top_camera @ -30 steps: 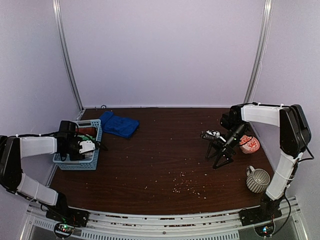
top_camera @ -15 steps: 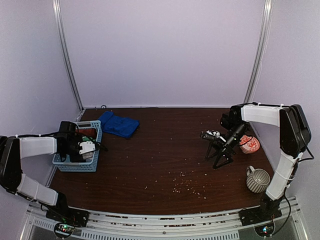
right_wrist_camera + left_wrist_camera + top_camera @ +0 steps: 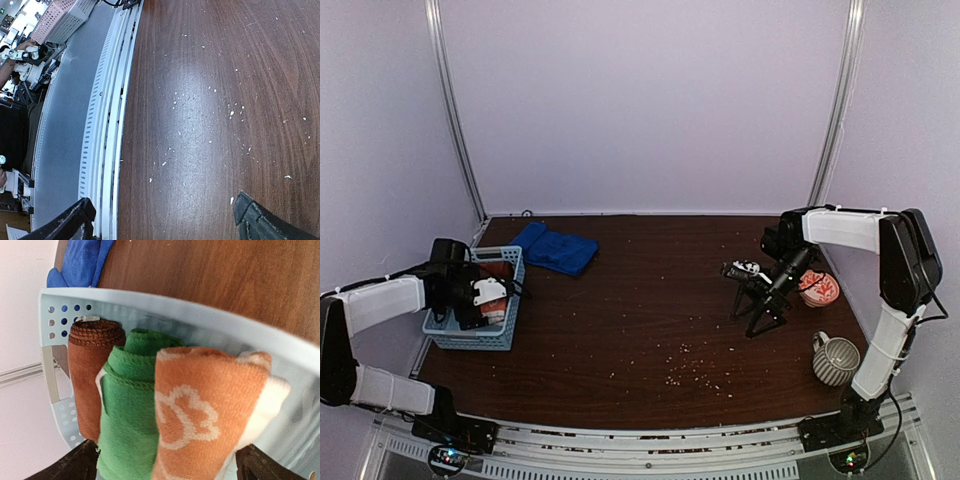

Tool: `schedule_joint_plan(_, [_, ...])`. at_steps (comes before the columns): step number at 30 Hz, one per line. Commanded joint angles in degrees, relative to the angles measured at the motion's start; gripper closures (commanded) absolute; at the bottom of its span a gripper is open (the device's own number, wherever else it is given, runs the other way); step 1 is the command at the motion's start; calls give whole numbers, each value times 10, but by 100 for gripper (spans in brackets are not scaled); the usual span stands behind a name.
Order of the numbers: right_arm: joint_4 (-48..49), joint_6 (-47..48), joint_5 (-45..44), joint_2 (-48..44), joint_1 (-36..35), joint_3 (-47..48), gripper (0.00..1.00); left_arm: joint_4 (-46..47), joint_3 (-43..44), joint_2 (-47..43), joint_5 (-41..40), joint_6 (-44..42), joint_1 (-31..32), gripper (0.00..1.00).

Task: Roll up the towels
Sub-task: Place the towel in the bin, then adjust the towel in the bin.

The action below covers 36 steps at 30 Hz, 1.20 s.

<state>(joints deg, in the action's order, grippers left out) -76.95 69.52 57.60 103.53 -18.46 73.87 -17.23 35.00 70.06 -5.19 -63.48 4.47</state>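
this looks like a robotics lab: a brown table (image 3: pixel 620 330) is boxed in by pale walls (image 3: pixel 640 100) and metal corner posts (image 3: pixel 455 110), the left arm (image 3: pixel 380 300) and right arm (image 3: pixel 895 260) are bolted to a slotted rail (image 3: pixel 650 445), and cluttered gear (image 3: pixel 20 55) lies beyond.

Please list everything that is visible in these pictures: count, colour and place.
dark red towel: 1, rolled, in basket
green towel: 1, rolled, in basket
orange towel: 1, white pattern, rolled, in basket
blue towel: 1, unrolled, behind basket
basket: 1, light blue, left edge of table
bowl: 1, orange and white, right side
mug: 1, grey, near right corner
crumbs: many, pale, on table
left arm: 1, white, jaws open over basket
right arm: 1, white, jaws open above table
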Motion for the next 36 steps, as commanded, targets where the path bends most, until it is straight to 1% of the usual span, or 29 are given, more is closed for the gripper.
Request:
schedule_joint_plan(1, [-8,11,-6,6,1,-4,0,-37,15,-35,7,16,6,2])
schedule_joint_plan(6, [-8,11,-7,10,0,-3,0,-23,-3,-46,12,24,8,2])
schedule_joint_plan(9, [-8,11,-7,9,0,-4,0,-19,21,-54,25,48,9,2])
schedule_joint_plan(12, [-8,11,-8,10,0,-5,0,-67,76,-46,39,59,11,2])
schedule_joint_plan(15, [-8,11,-11,12,0,-5,0,-116,105,-41,41,64,22,2])
schedule_joint_plan(19, [-8,10,-12,16,0,-5,0,-151,109,-52,36,77,43,2])
schedule_joint_plan(22, [-8,8,-10,19,0,-4,0,-166,100,-69,38,85,47,2])
schedule_joint_plan(25, [-8,7,-9,23,-1,-3,0,-158,84,-92,31,94,48,2])
schedule_joint_plan(27, [-8,7,-9,24,-1,-3,0,-125,85,-106,28,117,47,2])
schedule_joint_plan(29, [-8,5,-9,25,0,-3,0,-105,106,-110,26,164,48,2])
schedule_joint_plan(31, [-8,4,-9,26,-1,-3,0,-76,138,-104,-2,263,55,2])
schedule_joint_plan(32, [-8,4,-9,26,-1,-3,0,-77,157,-98,-2,303,58,2])
schedule_joint_plan(34, [-7,3,-10,27,-1,-2,0,-90,204,-80,17,379,69,2])
schedule_joint_plan(35, [-7,3,-10,29,-1,-2,0,-100,228,-63,37,441,71,2])
schedule_joint_plan(36, [-7,2,-12,30,0,-1,0,-116,254,-43,68,483,72,2])
